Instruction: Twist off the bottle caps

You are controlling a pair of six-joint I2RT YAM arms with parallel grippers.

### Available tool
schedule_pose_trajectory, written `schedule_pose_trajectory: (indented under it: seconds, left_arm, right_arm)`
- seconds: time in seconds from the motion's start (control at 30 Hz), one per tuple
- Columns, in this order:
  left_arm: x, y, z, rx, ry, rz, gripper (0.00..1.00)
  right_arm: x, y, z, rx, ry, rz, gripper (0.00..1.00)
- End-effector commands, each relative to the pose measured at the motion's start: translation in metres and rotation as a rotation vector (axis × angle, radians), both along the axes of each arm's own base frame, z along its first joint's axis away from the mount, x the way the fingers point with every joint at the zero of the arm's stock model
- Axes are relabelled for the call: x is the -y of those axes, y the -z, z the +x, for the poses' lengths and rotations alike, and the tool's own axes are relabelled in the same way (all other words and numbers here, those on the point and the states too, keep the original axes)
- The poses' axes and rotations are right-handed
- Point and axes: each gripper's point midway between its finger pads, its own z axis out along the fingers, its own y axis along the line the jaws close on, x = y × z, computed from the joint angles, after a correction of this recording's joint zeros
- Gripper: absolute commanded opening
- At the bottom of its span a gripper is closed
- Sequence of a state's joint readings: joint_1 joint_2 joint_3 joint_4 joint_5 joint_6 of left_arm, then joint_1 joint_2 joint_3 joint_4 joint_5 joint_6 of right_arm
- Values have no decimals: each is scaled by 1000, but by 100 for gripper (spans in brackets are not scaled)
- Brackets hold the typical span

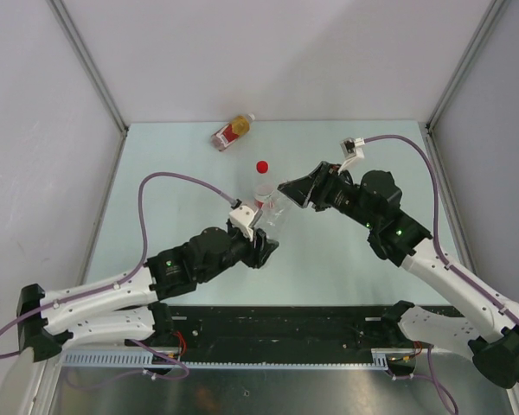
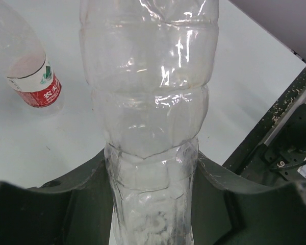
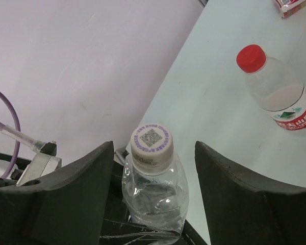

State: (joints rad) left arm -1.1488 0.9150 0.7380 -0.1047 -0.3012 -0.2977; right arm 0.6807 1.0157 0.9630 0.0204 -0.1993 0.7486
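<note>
Straddling the white cap (image 3: 152, 143), right fingers (image 3: 245, 196) stand spread; left fingers (image 2: 66, 214) pinch the clear bottle (image 2: 150, 102).

Pale table (image 1: 173, 156): upright red-capped bottle (image 1: 262, 171), amber bottle (image 1: 232, 132) on its side

The clear bottle (image 2: 150, 102) is glossy, creased thin plastic; its white cap (image 3: 152, 143) matt plastic; table (image 1: 346, 251) smooth, matt.
</note>
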Motion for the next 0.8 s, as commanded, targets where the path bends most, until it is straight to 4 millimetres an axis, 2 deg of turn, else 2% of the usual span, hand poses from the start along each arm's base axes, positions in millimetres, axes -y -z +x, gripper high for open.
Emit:
schedule_pose_trajectory:
  seconds: [0.0, 0.17, 0.27, 0.33, 0.6, 0.77]
  left_arm:
    - [3, -27, 4, 29, -31, -44, 0]
    - [5, -24, 3, 26, -29, -26, 0]
    - [6, -22, 3, 26, -26, -12, 0]
    - [7, -20, 2, 24, -21, -5, 0]
    - [10, -14, 0, 14, -16, 14, 0]
    - [11, -12, 1, 16, -17, 29, 0]
  right_arm:
    - [1, -19, 3, 45, 26, 48, 69]
    - [0, -21, 6, 48, 28, 61, 67]
    - [-2, -18, 9, 37, 31, 62, 54]
    - [-4, -15, 10, 26, 32, 61, 49]
    - [-3, -13, 15, 14, 51, 64, 50]
    - [-3, -10, 18, -1, 57, 66, 47]
